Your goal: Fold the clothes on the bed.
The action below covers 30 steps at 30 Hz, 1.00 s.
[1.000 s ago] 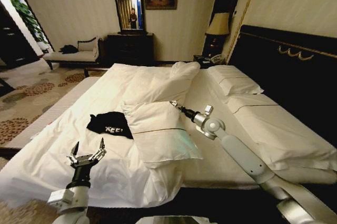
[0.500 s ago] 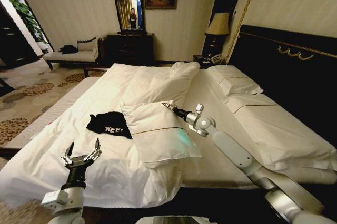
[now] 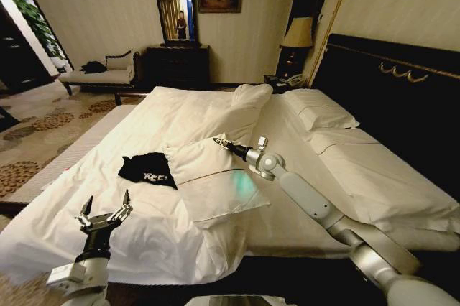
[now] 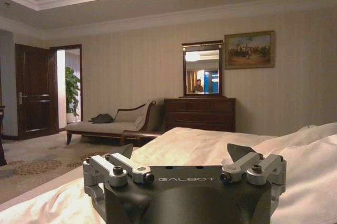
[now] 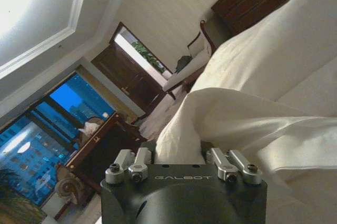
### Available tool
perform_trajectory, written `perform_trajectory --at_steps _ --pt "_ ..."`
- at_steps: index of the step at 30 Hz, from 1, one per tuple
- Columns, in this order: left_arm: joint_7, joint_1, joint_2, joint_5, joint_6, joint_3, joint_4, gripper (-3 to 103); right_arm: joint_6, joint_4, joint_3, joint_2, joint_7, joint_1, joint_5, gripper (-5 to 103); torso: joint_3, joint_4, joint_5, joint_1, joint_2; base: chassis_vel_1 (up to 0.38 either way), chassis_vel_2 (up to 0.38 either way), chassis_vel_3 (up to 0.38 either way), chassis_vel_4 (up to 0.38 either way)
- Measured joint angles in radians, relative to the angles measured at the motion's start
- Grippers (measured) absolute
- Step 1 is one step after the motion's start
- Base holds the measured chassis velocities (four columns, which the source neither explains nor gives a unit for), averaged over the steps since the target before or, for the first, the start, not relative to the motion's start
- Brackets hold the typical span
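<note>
The black T-shirt [image 3: 149, 170] with white lettering lies crumpled on the white bed [image 3: 165, 112], left of centre. A loose white pillow [image 3: 215, 184] lies right beside it, its edge against the shirt. My right gripper [image 3: 218, 142] reaches across from the right and is closing on the pillow's far corner. In the right wrist view the white pillow cloth [image 5: 237, 119] runs in between the fingers of the right gripper [image 5: 179, 150]. My left gripper [image 3: 106, 212] hovers open over the duvet near the bed's front edge, short of the shirt. The left wrist view has that open gripper [image 4: 181, 153] above the duvet [image 4: 184, 140].
Two pillows [image 3: 320, 108] lie by the dark headboard [image 3: 402, 90]. A bunched fold of the duvet sits mid-bed at the back. A chaise longue [image 3: 100, 72], a dark dresser [image 3: 178, 65] with a mirror and a bedside lamp [image 3: 298, 33] line the far wall. Patterned carpet [image 3: 43, 126] lies left of the bed.
The right gripper has moved left with the pillow corner, dragging the pillow toward the T-shirt. The left gripper has drawn back toward the bed's front-left edge, still open.
</note>
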Motion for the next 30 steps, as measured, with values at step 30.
perform_trajectory --at_steps 30 --pt "-0.001 -0.197 0.102 -0.116 0.034 0.084 0.129 100 0.153 0.634 0.766 -0.130 0.077 -0.772 -0.079 1 0.000 -0.0001 0.0003 0.000 0.000 0.000 0.000 0.000 0.000"
